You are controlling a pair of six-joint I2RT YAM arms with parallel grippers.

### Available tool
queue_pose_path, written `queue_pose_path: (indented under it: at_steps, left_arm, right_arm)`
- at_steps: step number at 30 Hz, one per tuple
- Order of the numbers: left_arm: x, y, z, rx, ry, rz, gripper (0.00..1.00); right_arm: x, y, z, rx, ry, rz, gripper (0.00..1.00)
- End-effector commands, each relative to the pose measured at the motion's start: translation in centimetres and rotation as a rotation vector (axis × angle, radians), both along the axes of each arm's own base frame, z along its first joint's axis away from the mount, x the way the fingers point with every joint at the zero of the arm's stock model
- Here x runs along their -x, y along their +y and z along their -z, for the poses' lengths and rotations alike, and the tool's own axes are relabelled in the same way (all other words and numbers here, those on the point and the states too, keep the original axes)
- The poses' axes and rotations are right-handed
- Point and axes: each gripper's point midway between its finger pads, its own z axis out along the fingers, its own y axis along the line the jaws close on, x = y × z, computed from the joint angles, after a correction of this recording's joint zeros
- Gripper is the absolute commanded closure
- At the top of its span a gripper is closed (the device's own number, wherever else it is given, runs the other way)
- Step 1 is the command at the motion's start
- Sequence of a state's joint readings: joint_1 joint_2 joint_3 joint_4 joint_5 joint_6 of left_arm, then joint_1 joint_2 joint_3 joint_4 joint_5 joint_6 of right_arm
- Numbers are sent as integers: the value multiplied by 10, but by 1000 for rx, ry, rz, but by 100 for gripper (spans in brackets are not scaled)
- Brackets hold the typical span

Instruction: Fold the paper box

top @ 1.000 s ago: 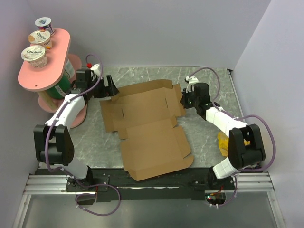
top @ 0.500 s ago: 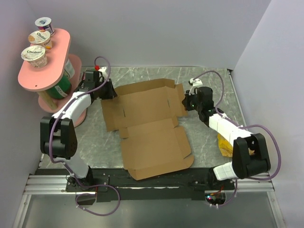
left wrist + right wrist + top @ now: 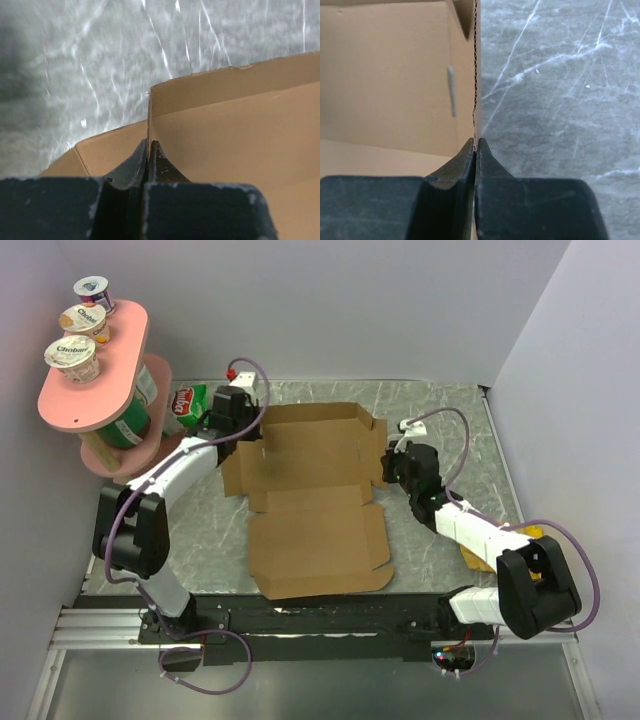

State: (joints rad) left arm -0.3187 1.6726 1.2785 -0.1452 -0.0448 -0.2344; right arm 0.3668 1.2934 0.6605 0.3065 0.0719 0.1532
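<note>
Box (image 3: 318, 510) is lying mid-frame with its upper side flaps standing, left gripper (image 3: 240, 437) and right gripper (image 3: 392, 462) each pinching tight on one flap edge, thin cardboard risking slipping or buckling under uneven pull; wrist views are showing the pinches, top view the layout.

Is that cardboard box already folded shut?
No. The box lies opened out on the table, with the insides of both its big panels showing.
</note>
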Motion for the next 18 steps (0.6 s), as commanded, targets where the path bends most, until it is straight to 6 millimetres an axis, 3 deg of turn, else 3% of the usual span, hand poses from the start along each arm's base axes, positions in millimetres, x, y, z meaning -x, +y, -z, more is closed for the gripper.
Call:
queue_pose_path:
  at_steps: [1,2,4,5,6,10,11,16,18]
  left_arm:
    - [-8,-10,-45,-68,-254,-57,99]
    - [-4,-6,-36,-104,-263,-74,99]
    - [-3,-15,-46,-130,-351,-50,99]
    - [1,-14,-36,-147,-353,-50,99]
    - [3,-12,-38,-163,-375,-61,99]
    - [14,-18,-42,-142,-460,-58,99]
    - [17,-17,-47,-163,-487,-50,99]
    - [35,-26,-48,-169,-556,-35,99]
    - [44,-32,-60,-150,-614,-28,99]
  right_arm:
    - [-13,2,-44,-123,-148,105,74]
    - [-13,2,-43,-127,-133,111,58]
    - [-9,2,-44,-144,-116,120,31]
    - [-5,-1,-45,-148,-109,135,14]
    - [-1,-2,-44,-164,-100,144,9]
    - [18,-19,-48,-201,-46,234,1]
    - [24,-22,-58,-228,-59,242,1]
    - [45,-5,-83,-485,-29,215,3]
    - [49,5,-92,-627,-15,213,4]
